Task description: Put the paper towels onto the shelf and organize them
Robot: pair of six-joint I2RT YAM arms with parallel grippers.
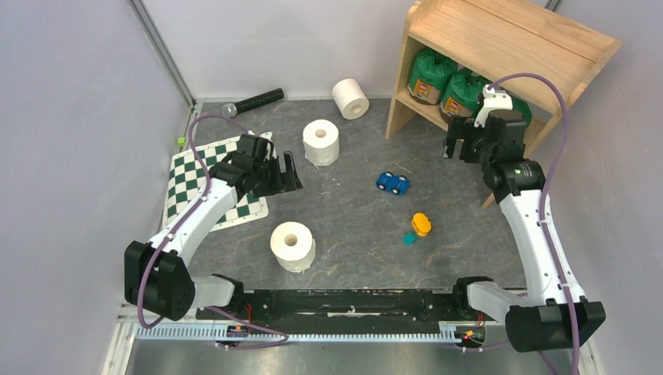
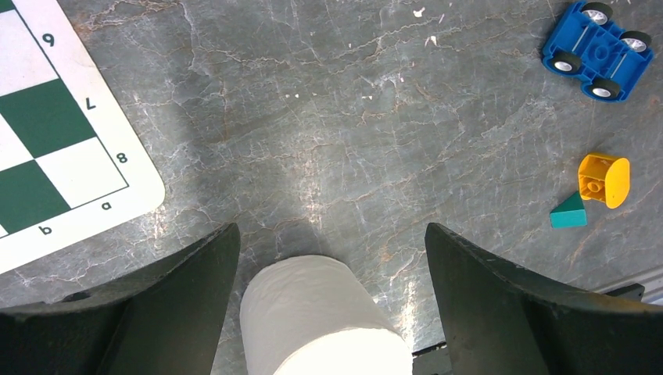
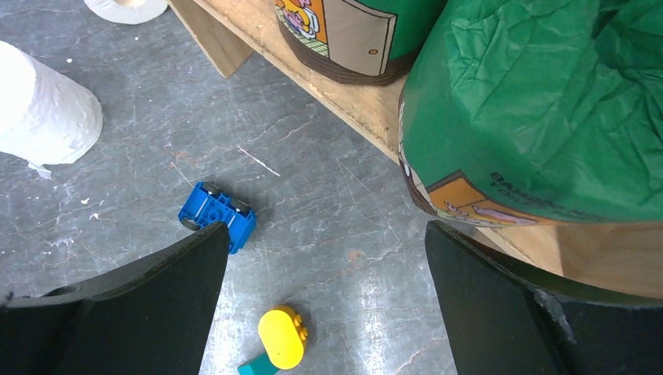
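The wooden shelf (image 1: 508, 39) stands at the back right, with three green-wrapped paper towels (image 1: 432, 74) (image 1: 467, 92) on its lower tier. Three bare white rolls are on the table: one on its side (image 1: 350, 98), one upright (image 1: 321, 141), one upright near the front (image 1: 292, 246). My left gripper (image 1: 291, 176) hovers open between the two upright rolls; in its wrist view the near roll (image 2: 320, 320) shows below the open gripper (image 2: 332, 230). My right gripper (image 1: 463, 150) is open and empty just in front of the shelf's lower board (image 3: 344, 101), beside a green roll (image 3: 539, 109).
A green-white checkerboard mat (image 1: 215, 183) lies at the left and a black microphone (image 1: 254, 101) at the back. A blue toy car (image 1: 392, 183), a yellow block (image 1: 421, 224) and a small teal piece (image 1: 409, 238) lie mid-table. Grey walls enclose the table.
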